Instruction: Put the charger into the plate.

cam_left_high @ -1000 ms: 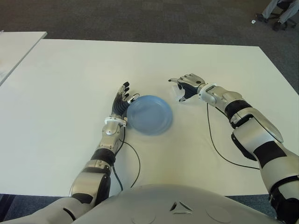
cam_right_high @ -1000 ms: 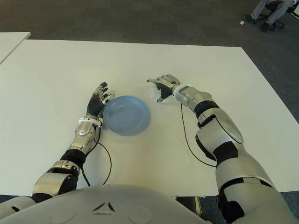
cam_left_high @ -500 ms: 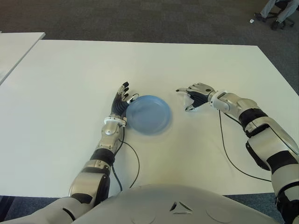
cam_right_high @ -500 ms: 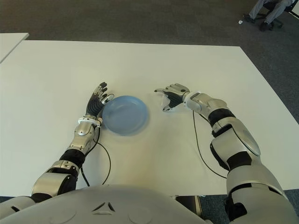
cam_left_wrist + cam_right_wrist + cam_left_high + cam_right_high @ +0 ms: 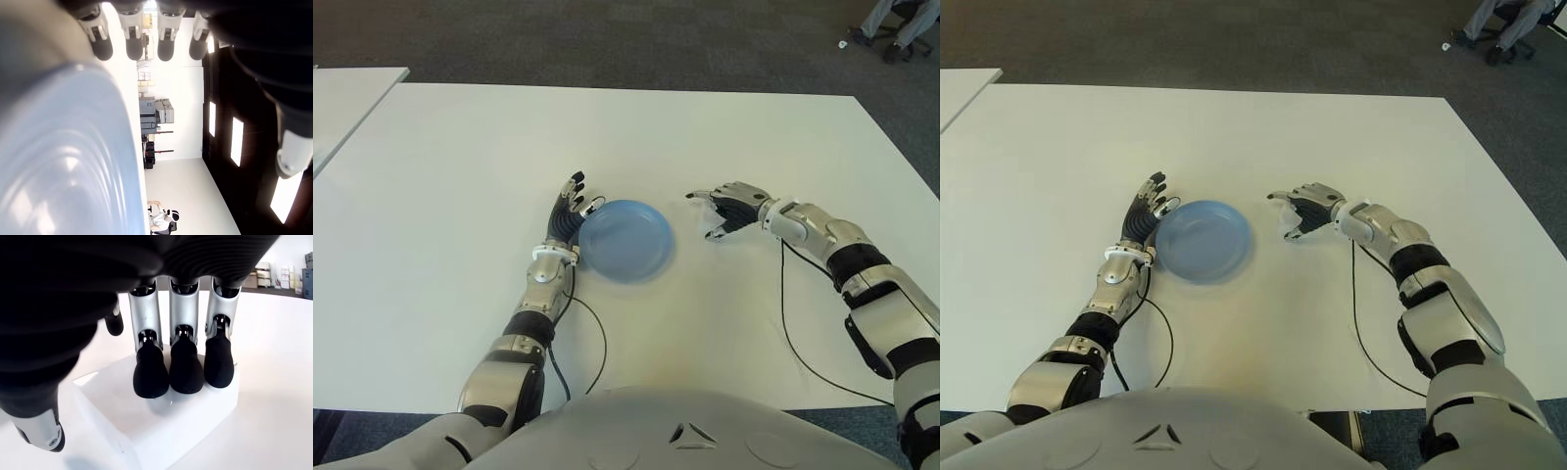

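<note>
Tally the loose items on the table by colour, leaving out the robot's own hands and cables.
Blue: 1, the plate, with the open left hand beside it on its left.
White: 1, the charger, under the right hand, fingertips on top of it.
Total: 2

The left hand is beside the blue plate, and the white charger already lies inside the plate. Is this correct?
Not quite. The plate holds nothing; the white charger lies on the table under the right hand, as the right wrist view shows. The left hand is indeed beside the plate.
</note>
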`<action>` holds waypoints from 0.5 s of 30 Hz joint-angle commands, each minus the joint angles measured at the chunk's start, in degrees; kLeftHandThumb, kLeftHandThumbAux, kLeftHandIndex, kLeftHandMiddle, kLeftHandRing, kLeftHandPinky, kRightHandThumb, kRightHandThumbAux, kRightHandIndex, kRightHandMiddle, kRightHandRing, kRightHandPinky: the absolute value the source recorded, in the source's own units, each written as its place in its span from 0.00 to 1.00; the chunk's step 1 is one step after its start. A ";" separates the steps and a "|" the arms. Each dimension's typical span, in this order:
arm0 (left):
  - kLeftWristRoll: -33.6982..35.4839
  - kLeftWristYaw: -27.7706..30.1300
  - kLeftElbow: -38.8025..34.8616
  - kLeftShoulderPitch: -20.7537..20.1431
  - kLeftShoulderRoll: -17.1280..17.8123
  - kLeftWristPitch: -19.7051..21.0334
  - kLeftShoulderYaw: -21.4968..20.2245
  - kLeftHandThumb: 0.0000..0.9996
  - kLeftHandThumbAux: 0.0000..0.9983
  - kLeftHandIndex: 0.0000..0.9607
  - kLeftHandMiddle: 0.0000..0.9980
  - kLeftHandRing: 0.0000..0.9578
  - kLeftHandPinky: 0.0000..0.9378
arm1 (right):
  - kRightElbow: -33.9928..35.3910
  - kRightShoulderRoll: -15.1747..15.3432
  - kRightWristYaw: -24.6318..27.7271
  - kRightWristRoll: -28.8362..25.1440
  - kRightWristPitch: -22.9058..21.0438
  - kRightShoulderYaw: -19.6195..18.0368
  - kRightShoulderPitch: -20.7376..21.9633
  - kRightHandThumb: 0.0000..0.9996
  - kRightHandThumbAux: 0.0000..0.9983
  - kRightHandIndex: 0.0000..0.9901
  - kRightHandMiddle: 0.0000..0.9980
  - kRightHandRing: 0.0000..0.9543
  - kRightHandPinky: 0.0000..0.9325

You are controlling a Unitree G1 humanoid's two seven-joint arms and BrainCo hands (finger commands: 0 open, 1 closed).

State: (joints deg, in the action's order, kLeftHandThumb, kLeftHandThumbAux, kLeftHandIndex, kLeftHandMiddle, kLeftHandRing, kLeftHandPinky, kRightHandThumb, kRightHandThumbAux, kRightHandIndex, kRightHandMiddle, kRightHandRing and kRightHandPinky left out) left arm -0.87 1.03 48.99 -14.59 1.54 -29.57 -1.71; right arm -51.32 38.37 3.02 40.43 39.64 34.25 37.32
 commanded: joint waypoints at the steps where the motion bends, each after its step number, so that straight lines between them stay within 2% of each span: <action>1: 0.11 0.74 2.22 2.31 0.19 3.32 -0.14 0.00 0.54 0.00 0.02 0.01 0.00 | 2.42 0.59 2.30 -1.94 0.22 -1.93 -3.73 1.00 0.65 0.04 0.41 0.53 0.62; 15: 0.30 1.23 2.60 2.19 0.49 3.49 -0.29 0.00 0.55 0.00 0.02 0.00 0.00 | 6.75 0.75 3.01 -6.27 1.35 -7.69 -7.55 1.00 0.64 0.02 0.43 0.53 0.58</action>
State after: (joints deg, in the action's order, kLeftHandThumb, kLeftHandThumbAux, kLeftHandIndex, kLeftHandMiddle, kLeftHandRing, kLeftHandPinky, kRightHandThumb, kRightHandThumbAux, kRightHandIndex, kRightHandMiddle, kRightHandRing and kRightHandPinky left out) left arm -0.82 1.35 49.04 -14.58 1.79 -29.55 -1.76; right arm -45.34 39.20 5.45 35.01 40.20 27.50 31.20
